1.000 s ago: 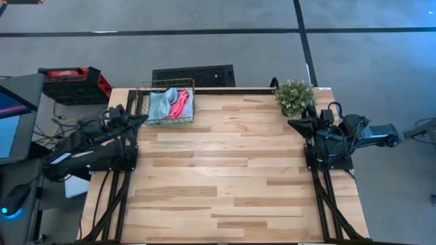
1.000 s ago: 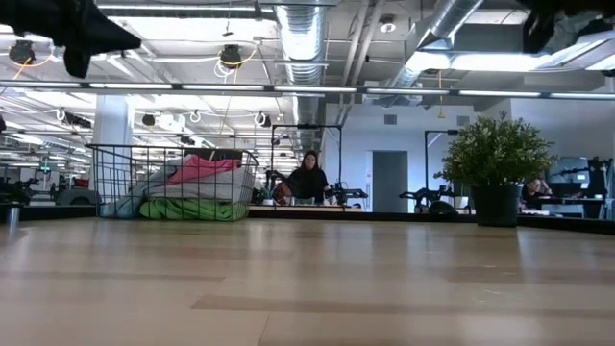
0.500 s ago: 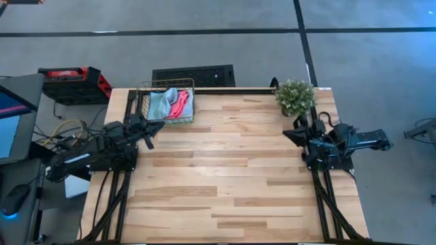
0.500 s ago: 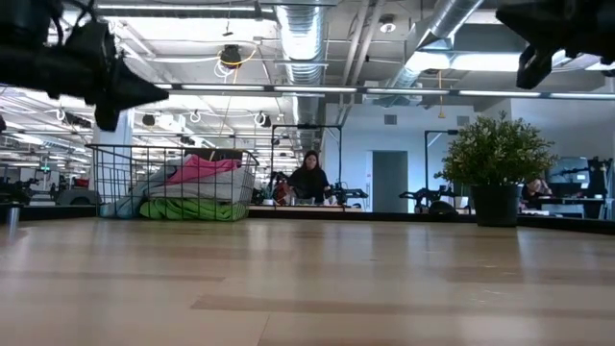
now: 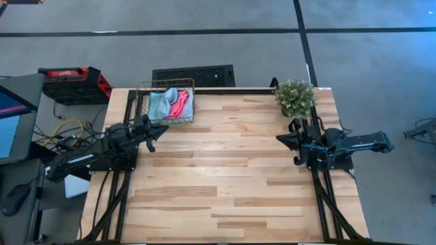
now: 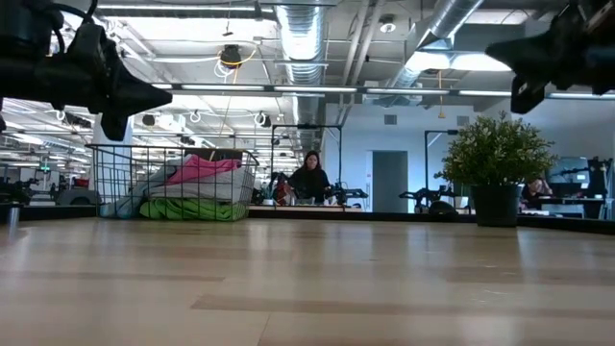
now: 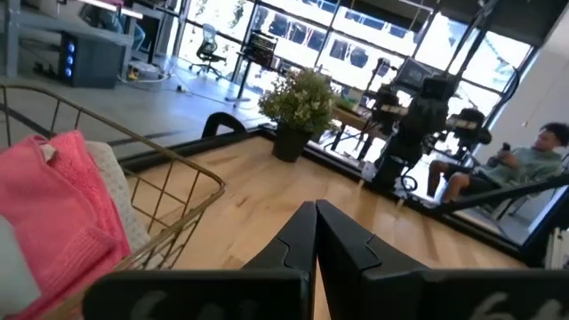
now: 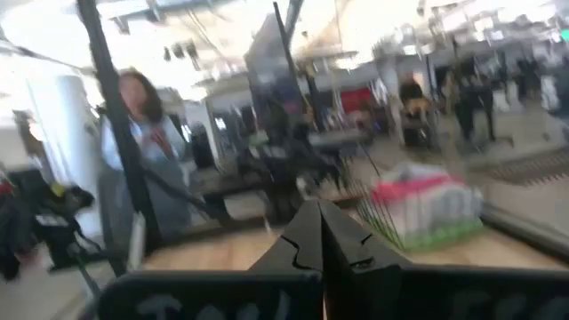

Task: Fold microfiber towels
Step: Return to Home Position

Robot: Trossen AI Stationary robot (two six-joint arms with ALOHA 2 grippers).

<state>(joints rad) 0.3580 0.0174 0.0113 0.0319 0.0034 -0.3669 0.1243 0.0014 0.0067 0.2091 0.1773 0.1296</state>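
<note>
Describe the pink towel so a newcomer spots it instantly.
On the wooden table, the gold wire basket sits along the same edge as the potted plant, at the other corner. Inside, the pink towel lies beside the teal-blue towel, the only hot-pink thing there.

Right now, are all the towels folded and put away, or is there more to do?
Barely begun. Done: no folding yet; the pink towel, green towel and blue towel lie loosely bunched in the wire basket, and no towel shows on the table. In hand: nothing; the left gripper and right gripper are shut and empty, raised near the table's sides. Left: taking the towels from the basket and folding them all.
</note>
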